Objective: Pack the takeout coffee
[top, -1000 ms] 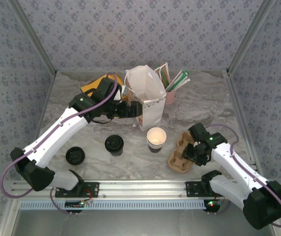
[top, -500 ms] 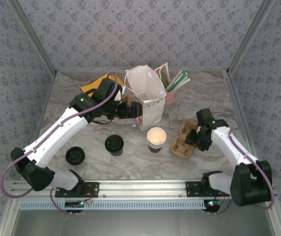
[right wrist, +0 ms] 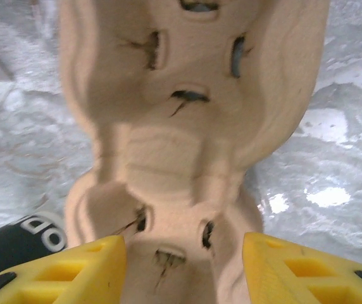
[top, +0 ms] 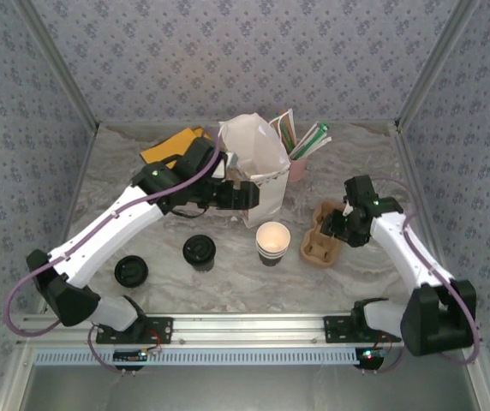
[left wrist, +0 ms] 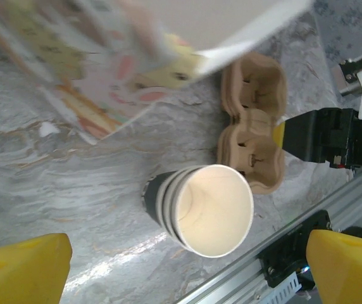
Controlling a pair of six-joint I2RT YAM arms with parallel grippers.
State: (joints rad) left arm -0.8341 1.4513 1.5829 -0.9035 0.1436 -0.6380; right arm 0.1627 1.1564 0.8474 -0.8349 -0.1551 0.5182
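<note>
Paper-walled and empty, the takeout coffee (top: 272,241) stands on the tabletop (top: 228,287) beside the carrier (top: 320,234), likely light and crushable, best pinched gently at its rim; left jaws gape empty, right jaws straddle the carrier, grip unclear.

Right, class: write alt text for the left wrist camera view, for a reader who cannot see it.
A stack of empty paper cups stands on a marble table, seen from above between the open left tool's yellow fingertips. A brown two-cup carrier lies beside it, and a printed paper bag is at top left.
</note>
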